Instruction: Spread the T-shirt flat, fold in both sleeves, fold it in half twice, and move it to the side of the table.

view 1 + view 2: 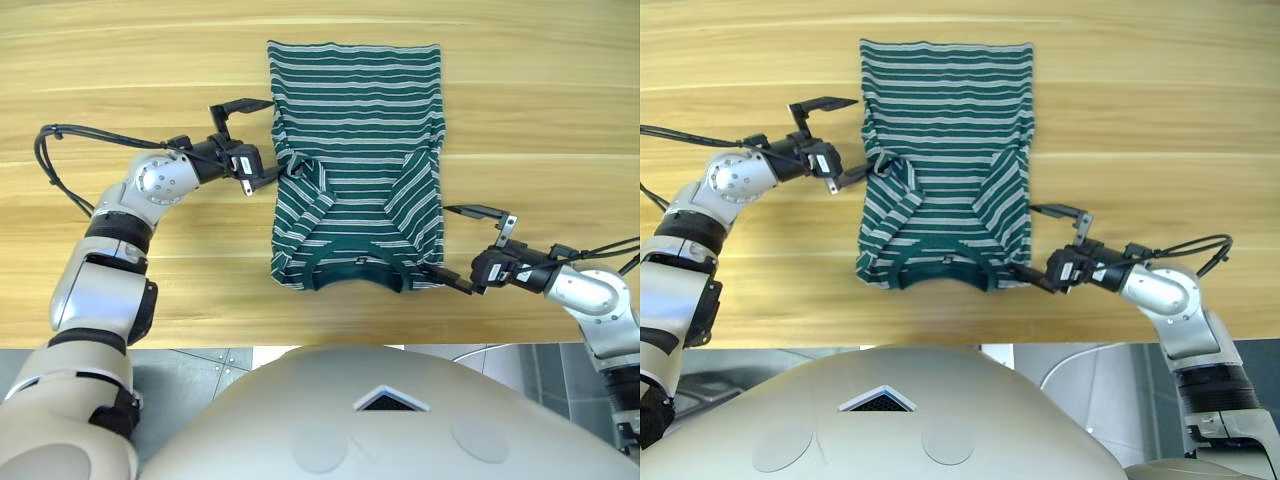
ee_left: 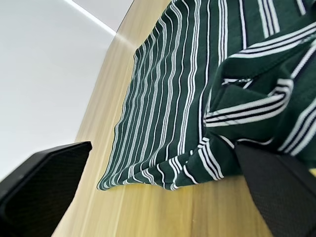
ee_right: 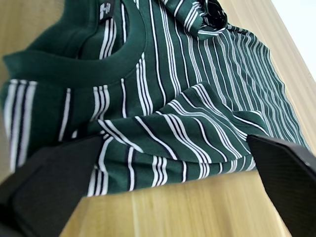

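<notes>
- Sleeves [image 1: 415, 195] both folded in; striped T-shirt [image 1: 355, 110] lies on the table [image 1: 110, 70], collar nearest the robot.
- Left end effector [image 1: 253, 142] open at its left edge; right end effector [image 1: 468, 244] open at the shoulder corner (neither gripping).
- Judged next: first half-fold, which needs firm grips first.

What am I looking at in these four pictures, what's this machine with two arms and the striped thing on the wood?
It is a humanoid robot with two arms, each ending in a two-finger gripper. Two pictures come from cameras in its head, looking down over the arms; the other two come from cameras on its wrists, so the dark blocks at their edges are a gripper's own fingers. On the wooden table lies a green striped T-shirt, both sleeves folded in. The left gripper stands open at the shirt's side edge, the right gripper open at the corner near the collar. Neither holds anything.
</notes>
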### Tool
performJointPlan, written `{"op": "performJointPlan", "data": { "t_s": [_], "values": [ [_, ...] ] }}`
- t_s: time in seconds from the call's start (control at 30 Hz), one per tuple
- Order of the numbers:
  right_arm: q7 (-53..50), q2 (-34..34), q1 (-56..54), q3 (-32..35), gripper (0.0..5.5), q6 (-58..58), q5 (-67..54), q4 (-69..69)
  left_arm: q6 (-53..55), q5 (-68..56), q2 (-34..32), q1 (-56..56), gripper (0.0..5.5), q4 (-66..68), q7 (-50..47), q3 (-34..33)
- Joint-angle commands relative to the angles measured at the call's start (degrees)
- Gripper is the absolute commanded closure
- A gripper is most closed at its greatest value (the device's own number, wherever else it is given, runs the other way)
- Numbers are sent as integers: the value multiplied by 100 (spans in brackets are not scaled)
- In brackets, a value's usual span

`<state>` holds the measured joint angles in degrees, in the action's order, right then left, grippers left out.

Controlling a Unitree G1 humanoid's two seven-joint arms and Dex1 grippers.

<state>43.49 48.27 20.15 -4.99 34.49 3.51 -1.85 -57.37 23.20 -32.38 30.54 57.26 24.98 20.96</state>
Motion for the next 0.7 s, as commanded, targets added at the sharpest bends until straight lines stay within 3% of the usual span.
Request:
{"op": "performJointPlan", "data": {
  "t_s": [0.03, 0.43, 0.53, 0.7],
  "values": [
    [65, 131, 13, 136, 11, 112, -146, 92, 1, -56, -43, 4, 10, -62, -43, -81],
    [272, 49, -230, 805, 11, 290, -1584, 11, -311, -1468, -664, -111, 10, -726, 457, -906],
    [206, 58, -272, 1018, 11, 259, -1554, 91, -253, -2635, -579, -250, 10, -1107, 1162, -1062],
    [215, 395, 51, 1528, 11, 382, -987, 465, 404, -4055, -1095, -1280, 10, -2330, 3058, -807]
  ]
}}
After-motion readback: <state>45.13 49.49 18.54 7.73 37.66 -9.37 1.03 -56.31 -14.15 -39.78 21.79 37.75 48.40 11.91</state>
